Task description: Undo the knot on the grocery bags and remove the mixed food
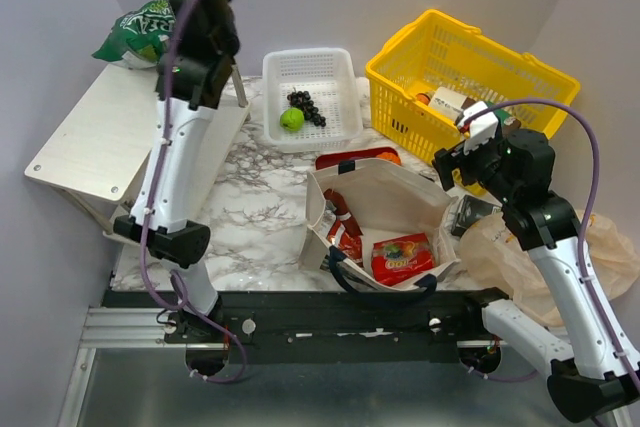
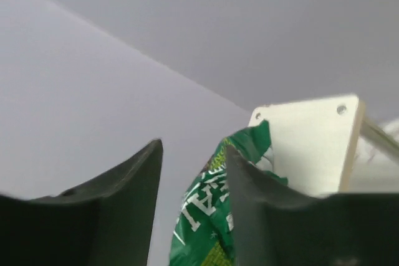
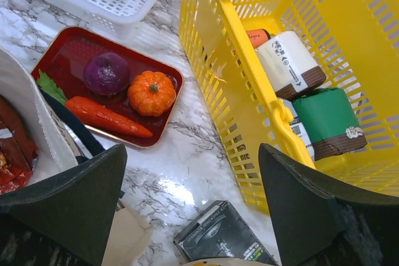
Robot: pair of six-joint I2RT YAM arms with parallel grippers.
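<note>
The beige canvas tote (image 1: 385, 192) stands open at table centre with red snack packets (image 1: 402, 257) inside; its edge shows in the right wrist view (image 3: 28, 110). My right gripper (image 1: 450, 162) (image 3: 193, 149) is open and empty, above the marble between tote and yellow basket. The peach-cream plastic bag (image 1: 610, 247) lies at the right under my right arm; its knot is hidden. My left gripper (image 1: 185, 7) (image 2: 193, 147) is raised and open beside the green snack bag (image 1: 140, 32) (image 2: 209, 216) on the white shelf (image 1: 100, 137). A red tray (image 3: 68, 48) holds onion (image 3: 107, 73), small pumpkin (image 3: 151, 91) and carrot (image 3: 106, 116).
A white basket (image 1: 335, 67) at the back holds dark grapes (image 1: 305, 107) and a green apple (image 1: 291, 119). A yellow basket (image 1: 470, 77) (image 3: 230, 60) with boxes stands back right. A black-and-green box (image 3: 224, 238) lies on the marble below my right gripper.
</note>
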